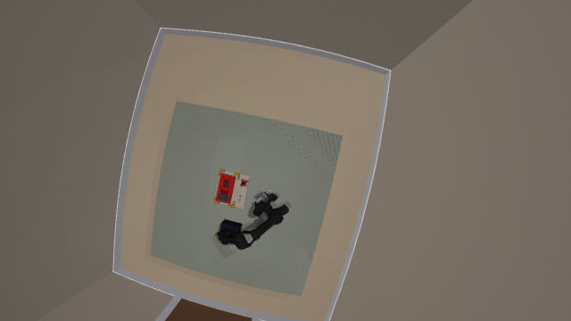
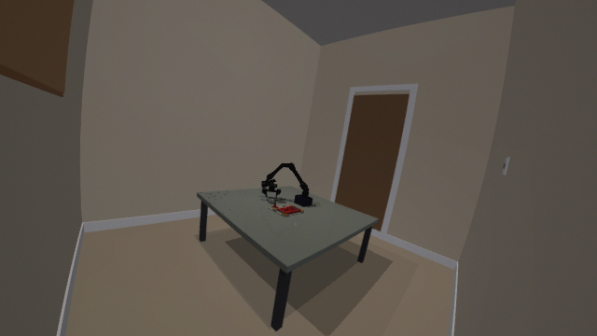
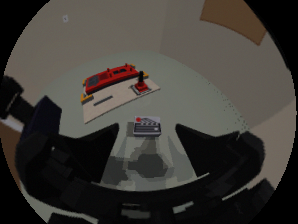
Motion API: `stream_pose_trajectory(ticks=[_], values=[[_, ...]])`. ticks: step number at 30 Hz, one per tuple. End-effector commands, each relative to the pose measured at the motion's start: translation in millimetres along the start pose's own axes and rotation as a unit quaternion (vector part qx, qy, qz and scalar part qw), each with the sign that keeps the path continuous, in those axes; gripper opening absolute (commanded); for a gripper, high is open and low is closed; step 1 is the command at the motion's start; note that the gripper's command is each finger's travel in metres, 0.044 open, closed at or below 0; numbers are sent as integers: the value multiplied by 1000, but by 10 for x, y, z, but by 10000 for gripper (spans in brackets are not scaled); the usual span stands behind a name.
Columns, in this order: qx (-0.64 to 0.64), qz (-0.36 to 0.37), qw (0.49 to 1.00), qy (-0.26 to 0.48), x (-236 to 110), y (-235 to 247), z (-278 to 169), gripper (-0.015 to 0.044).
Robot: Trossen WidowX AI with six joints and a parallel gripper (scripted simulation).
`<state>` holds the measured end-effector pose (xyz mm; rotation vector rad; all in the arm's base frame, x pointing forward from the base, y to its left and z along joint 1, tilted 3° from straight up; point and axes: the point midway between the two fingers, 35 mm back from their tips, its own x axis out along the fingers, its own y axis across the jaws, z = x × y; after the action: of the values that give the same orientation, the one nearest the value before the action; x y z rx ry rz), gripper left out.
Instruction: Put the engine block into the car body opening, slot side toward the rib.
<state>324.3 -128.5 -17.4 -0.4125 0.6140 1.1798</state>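
The engine block (image 3: pixel 147 125) (image 1: pixel 258 195) is a small grey block with a red mark on top. It lies on the table to the right of the white board (image 3: pixel 109 104) (image 1: pixel 241 196). The red car body (image 3: pixel 109 78) (image 1: pixel 226 188) (image 2: pixel 289 210) rests on that board, its dark opening facing up. My gripper (image 3: pixel 148 127) (image 1: pixel 264 199) (image 2: pixel 271 192) is open and empty. It hovers just over the block, which shows between the spread fingers without touching them.
A small red and black piece (image 3: pixel 141 86) (image 1: pixel 244 182) stands on the board's right end beside the car body. The arm's base (image 1: pixel 229 227) (image 2: pixel 303 201) sits behind the gripper on the grey table (image 1: pixel 268 152) (image 2: pixel 289 243).
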Motion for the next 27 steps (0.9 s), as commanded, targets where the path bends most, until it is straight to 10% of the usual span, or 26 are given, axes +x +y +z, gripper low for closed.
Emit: stream_pose_trajectory(ticks=[1, 27], values=[[1, 0, 1000, 0, 1, 2, -2, 440], [-152, 49, 984, 78, 87, 49, 52, 440]])
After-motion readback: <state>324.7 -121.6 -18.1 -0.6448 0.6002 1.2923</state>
